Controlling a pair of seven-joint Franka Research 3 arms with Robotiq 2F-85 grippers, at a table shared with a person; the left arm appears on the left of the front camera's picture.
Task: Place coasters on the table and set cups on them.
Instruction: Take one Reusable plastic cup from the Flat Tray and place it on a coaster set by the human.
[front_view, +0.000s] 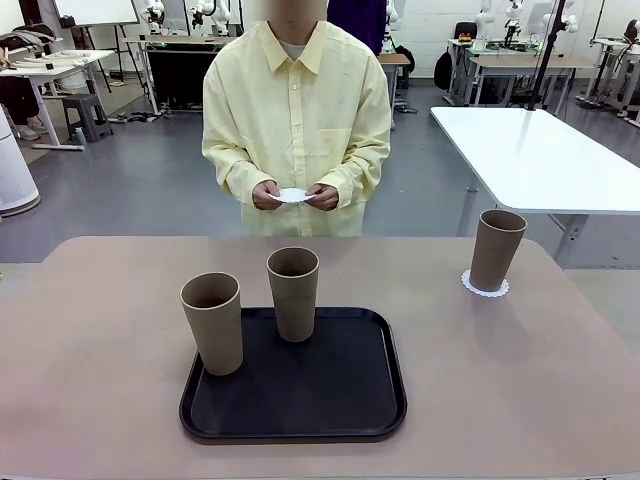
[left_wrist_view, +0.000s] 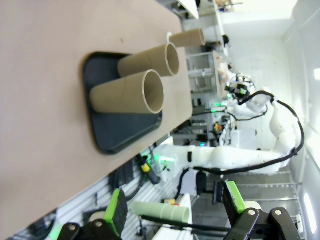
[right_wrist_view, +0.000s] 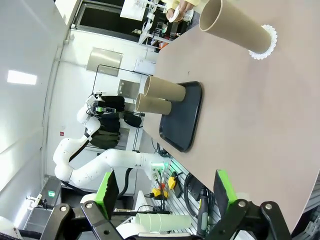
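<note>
A wide tan table (front_view: 100, 330) runs across the front view. Near its middle lies a black tray (front_view: 330, 400) with rounded corners. Two tan cups stand on the tray. Both are upright, long axis vertical, with open mouths facing up and narrower bases down. The first cup (front_view: 212, 322) stands at the tray's left edge, toward the robot's left. The second cup (front_view: 294, 292) stands near it at the tray's far edge, and the two do not touch.

Well apart from them, toward the robot's right, a third cup (front_view: 497, 250) stands upright in the same way, mouth up. It sits on a round white lacy coaster (front_view: 466, 284) lying flat on the table, whose scalloped rim shows around the cup's base.

At the far side a person (front_view: 296, 110) in a pale yellow shirt holds white paper coasters (front_view: 293, 195) flat between both hands at waist height. Their number cannot be told.

In the left wrist view the left gripper (left_wrist_view: 175, 205) has its fingers spread wide with nothing between them. The tray and cups appear sideways well ahead of it. In the right wrist view the right gripper (right_wrist_view: 165, 192) is likewise spread and empty.
</note>
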